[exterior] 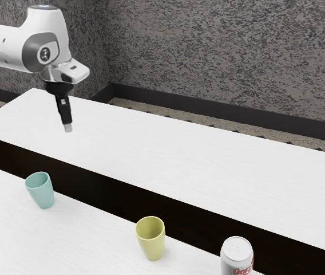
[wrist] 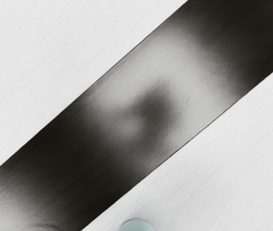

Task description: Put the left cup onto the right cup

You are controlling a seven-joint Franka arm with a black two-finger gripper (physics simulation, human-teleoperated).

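The left cup (exterior: 40,190) is pale teal and stands upright on the near white table (exterior: 65,240). To the exterior view's right of it stands the right cup (exterior: 150,237), yellow-green and upright. My gripper (exterior: 67,127) hangs pointing down over the far white table (exterior: 208,160), high above and behind the teal cup, holding nothing. In the wrist view the rim of the teal cup (wrist: 136,225) peeks in just under the hand, beside the dark gap (wrist: 141,115) between the tables.
A red and white soda can (exterior: 237,258) stands on the near table, to the exterior view's right of the yellow-green cup. A dark gap (exterior: 151,197) separates the two tables. A speckled grey wall (exterior: 220,51) rises behind.
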